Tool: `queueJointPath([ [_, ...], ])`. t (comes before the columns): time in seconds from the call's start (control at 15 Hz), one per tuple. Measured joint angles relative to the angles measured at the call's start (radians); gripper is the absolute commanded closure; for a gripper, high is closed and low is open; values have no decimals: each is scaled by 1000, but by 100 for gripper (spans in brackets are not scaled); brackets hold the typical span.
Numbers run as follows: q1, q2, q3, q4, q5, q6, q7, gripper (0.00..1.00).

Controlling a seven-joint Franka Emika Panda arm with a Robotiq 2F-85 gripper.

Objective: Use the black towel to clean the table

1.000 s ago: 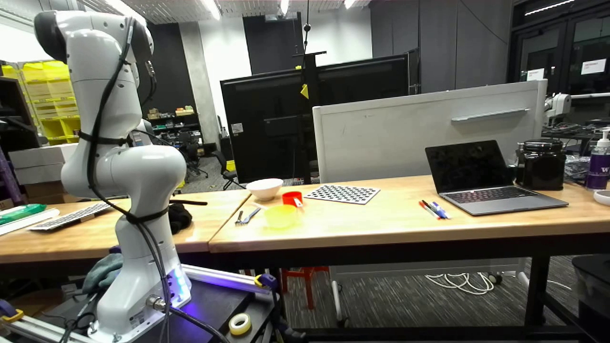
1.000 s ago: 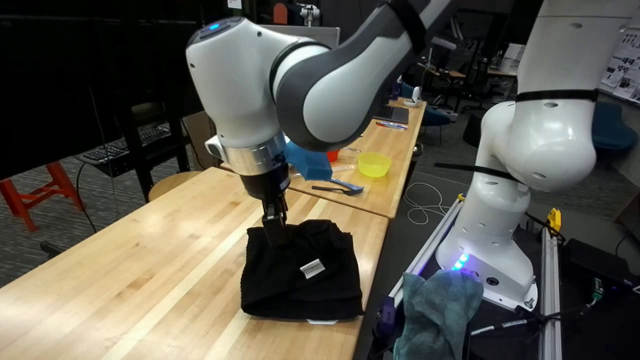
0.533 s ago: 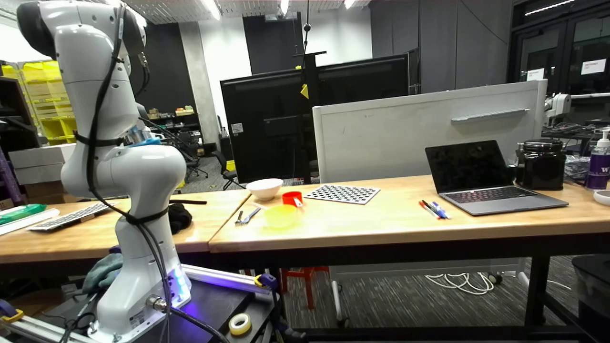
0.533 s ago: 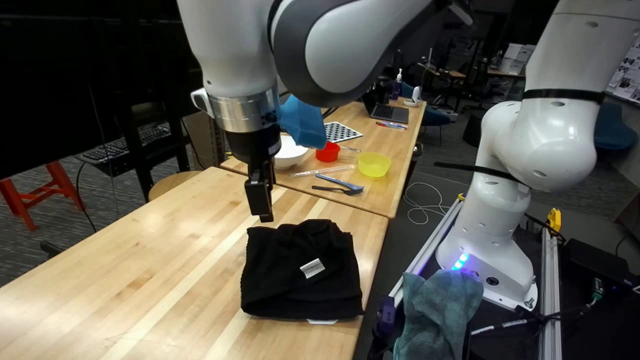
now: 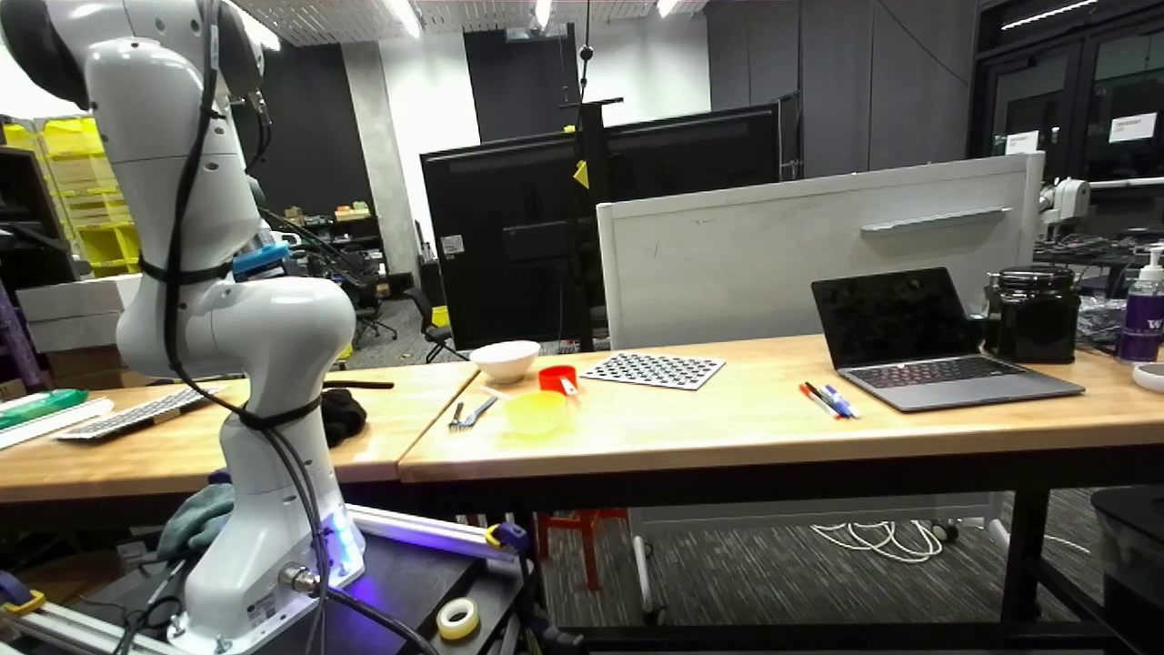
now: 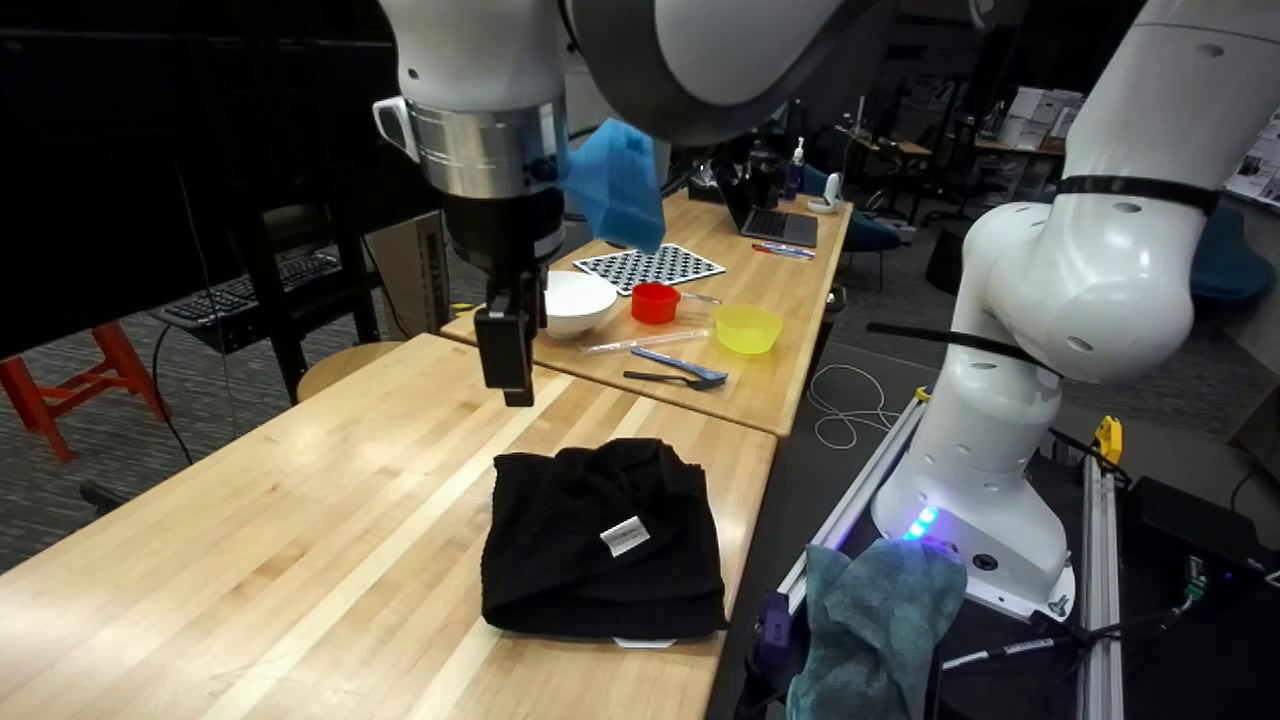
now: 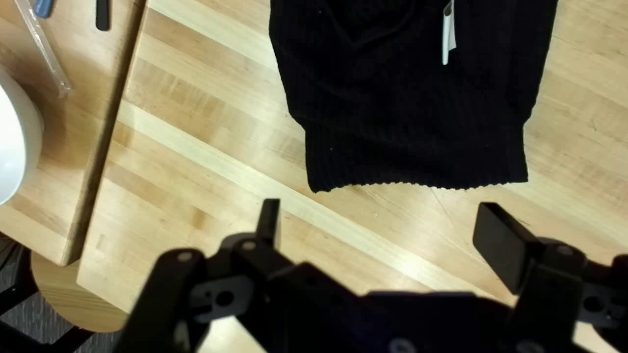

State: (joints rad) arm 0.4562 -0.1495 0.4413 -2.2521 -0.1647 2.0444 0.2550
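Your gripper (image 7: 382,228) rises higher over the table (image 6: 270,510) than a second ago, jaws spread wide apart; the towel (image 6: 590,575) lies folded near the edge.

Wrist view close, facing down; towel and bowl on separate tables

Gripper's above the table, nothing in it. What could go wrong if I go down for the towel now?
The black towel seems loosely folded, so the open gripper might pinch only one layer and unfold it. The towel also lies close to the table's edge, so a stray push could slide it partly off. Swinging wide toward the adjoining table might clip the white bowl.
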Motion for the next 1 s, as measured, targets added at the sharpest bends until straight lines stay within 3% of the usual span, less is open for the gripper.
queueJointPath([
  [0.6,1,-126,48,-1,59,-71,68,0],
  [1.0,-28,-211,-8,-27,174,-97,68,0],
])
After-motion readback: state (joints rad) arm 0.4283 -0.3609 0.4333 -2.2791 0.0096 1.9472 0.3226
